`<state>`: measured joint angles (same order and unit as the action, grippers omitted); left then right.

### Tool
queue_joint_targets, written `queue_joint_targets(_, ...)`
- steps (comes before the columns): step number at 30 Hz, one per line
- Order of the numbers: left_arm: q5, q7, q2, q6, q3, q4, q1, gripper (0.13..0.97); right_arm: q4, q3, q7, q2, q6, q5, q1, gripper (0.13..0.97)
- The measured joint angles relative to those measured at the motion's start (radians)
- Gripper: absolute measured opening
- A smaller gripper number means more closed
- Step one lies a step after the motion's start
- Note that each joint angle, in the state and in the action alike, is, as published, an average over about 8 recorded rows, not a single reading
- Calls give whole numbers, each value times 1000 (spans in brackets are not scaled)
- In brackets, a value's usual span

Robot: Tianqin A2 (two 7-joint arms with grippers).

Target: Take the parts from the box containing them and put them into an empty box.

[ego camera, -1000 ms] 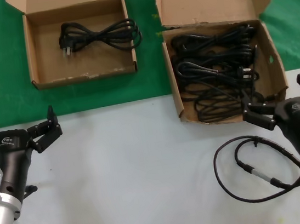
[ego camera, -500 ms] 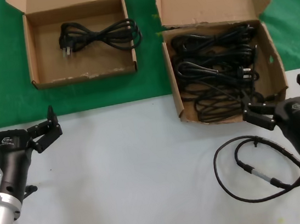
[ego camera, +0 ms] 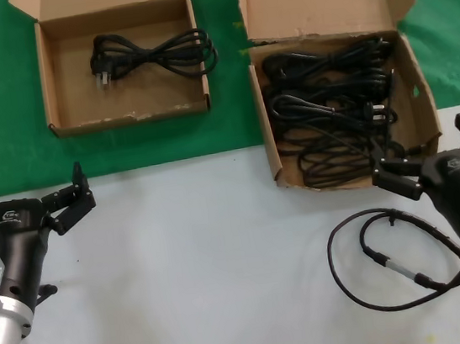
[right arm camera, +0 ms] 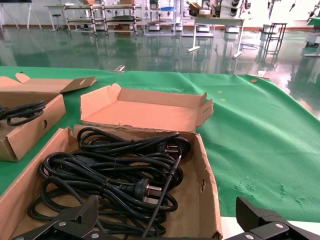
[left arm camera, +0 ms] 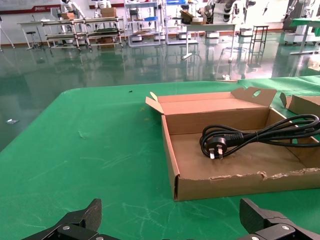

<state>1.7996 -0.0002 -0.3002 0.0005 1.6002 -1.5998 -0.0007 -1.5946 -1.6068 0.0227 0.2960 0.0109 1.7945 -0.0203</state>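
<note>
Left gripper (ego camera: 28, 197): seen at the near left edge of the table, over the white surface; its black angular fingers (ego camera: 71, 203) are spread wide and nothing is held. In the left wrist view the two fingertips (left arm camera: 80, 221) are shown far apart, above the green cloth.

Right gripper (ego camera: 431, 150): seen at the near right edge of the table, just in front of the larger box's front wall; its fingers are spread wide and nothing is held.

Thin cable (ego camera: 377, 259): a slim black loop with a silver metal connector, laid on the white surface beside the right arm.

Table (ego camera: 209, 268): a smooth white surface in the near half; a green cloth (ego camera: 3, 125), scuffed and creased, is spread over the far half.

Larger box (ego camera: 420, 96): deep brown cardboard on the right, straddling the edge of the cloth; a ragged front wall and a wide lid flap folded back flat on the cloth are seen.

Power cords (ego camera: 333, 116): several black rubber looped bundles with moulded plugs, piled inside the larger box and filling most of its floor.

Smaller box (ego camera: 53, 85): shallow, nearly square brown cardboard at the far left on the cloth, with a torn front rim and a short lid flap.

Single cord (ego camera: 151, 55): one black looped bundle with a three-pin plug, laid across the smaller box's floor.
</note>
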Motion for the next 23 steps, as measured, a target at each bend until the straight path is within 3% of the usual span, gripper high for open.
queue_joint_targets(23,0,0,0,0,0,0,0,966,0,0,0,0,0,0,0,966)
